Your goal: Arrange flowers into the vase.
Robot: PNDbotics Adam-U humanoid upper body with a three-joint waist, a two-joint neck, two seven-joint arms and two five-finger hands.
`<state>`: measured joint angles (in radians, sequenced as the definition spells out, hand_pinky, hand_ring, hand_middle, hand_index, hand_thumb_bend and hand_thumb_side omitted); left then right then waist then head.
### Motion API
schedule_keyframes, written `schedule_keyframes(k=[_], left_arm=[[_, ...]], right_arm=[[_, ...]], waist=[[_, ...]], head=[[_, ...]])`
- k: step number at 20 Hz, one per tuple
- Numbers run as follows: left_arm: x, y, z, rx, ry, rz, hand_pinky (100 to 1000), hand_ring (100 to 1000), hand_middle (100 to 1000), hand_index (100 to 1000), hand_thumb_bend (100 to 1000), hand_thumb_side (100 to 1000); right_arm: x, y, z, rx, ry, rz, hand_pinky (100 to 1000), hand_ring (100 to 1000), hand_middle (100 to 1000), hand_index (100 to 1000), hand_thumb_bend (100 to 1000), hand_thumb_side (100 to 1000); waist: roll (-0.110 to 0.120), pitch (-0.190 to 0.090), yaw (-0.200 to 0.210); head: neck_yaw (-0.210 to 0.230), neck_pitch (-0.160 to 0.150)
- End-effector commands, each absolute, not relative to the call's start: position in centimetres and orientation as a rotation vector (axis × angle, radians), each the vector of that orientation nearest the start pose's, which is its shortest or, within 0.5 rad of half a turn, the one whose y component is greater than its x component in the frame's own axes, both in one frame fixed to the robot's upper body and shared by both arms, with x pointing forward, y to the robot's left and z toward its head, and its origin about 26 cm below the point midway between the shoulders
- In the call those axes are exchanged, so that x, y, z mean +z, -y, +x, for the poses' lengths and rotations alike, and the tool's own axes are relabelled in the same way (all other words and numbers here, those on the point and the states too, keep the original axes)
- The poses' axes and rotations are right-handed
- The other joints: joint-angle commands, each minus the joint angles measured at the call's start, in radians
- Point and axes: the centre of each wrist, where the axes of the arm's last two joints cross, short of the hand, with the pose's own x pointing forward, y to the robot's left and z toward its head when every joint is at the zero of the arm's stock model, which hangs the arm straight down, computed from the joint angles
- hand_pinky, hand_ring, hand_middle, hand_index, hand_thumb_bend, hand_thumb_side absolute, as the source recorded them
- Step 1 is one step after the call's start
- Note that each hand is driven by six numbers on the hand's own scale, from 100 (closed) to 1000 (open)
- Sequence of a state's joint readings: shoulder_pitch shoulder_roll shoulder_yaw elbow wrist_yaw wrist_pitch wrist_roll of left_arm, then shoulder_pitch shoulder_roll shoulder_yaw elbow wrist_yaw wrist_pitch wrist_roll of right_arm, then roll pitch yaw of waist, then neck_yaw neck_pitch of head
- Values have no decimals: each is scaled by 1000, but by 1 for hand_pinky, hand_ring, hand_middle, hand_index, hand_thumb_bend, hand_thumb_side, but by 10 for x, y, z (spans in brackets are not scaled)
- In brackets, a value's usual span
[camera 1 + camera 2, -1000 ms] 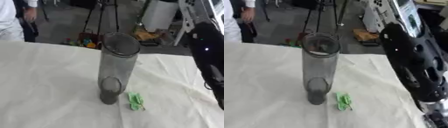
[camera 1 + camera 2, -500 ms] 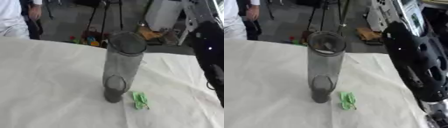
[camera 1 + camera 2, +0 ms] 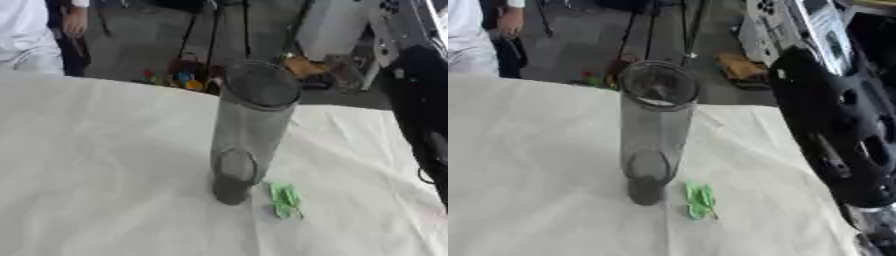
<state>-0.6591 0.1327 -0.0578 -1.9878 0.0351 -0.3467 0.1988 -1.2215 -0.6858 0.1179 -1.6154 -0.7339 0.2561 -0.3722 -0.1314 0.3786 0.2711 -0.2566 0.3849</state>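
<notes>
The tall clear vase (image 3: 249, 127) stood upright and empty on the white cloth (image 3: 96, 165), 1 small green sprig (image 3: 285, 199) just beside its base. A person's hand was seen; the right arm (image 3: 833, 125) loomed nearby and could have toppled the vase.

The right arm (image 3: 833, 130) is cut off by the right and lower edges, so its hand stays unseen. The small green thing (image 3: 285, 199) beside the vase (image 3: 249, 125) is a leafy sprig.
</notes>
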Motion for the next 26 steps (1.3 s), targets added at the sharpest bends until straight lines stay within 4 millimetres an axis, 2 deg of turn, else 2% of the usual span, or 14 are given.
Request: schedule_keyframes(k=[1,4,5,6,11,15,26], left_arm=[[292,-177,310,43,-3303,288,705,780,867,930,100,1000],[291,-178,310,48,-3309,280,705,779,867,930,100,1000],[290,-179,310,51,-3315,274,705,779,867,930,100,1000],[289,-180,310,52,-3319,271,705,779,867,930,100,1000],[289,-180,310,52,-3323,267,705,779,867,930,100,1000],[288,-181,310,50,-3330,267,704,779,866,930,100,1000],[286,-181,311,51,-3342,274,704,778,865,909,100,1000]], right_arm=[[476,237,327,119,2464,174,100,100,100,100,162,382],[478,236,324,133,2476,174,100,100,100,100,164,375],[480,235,322,141,2479,180,100,100,100,100,315,389],[481,234,321,142,2483,188,100,100,100,100,166,371],[483,231,318,139,2485,198,100,100,100,100,166,371],[483,229,322,119,2462,202,100,100,100,100,164,373],[481,220,329,99,2389,200,100,100,100,100,166,382]], waist=[[5,-28,-3],[0,-36,-9],[-2,-43,-13],[-4,-48,-16],[-6,-55,-20],[-7,-71,-21],[-7,-93,-27]], head=[[3,-8],[3,-7],[2,-3],[0,1],[-3,5],[-10,9],[-11,30]])
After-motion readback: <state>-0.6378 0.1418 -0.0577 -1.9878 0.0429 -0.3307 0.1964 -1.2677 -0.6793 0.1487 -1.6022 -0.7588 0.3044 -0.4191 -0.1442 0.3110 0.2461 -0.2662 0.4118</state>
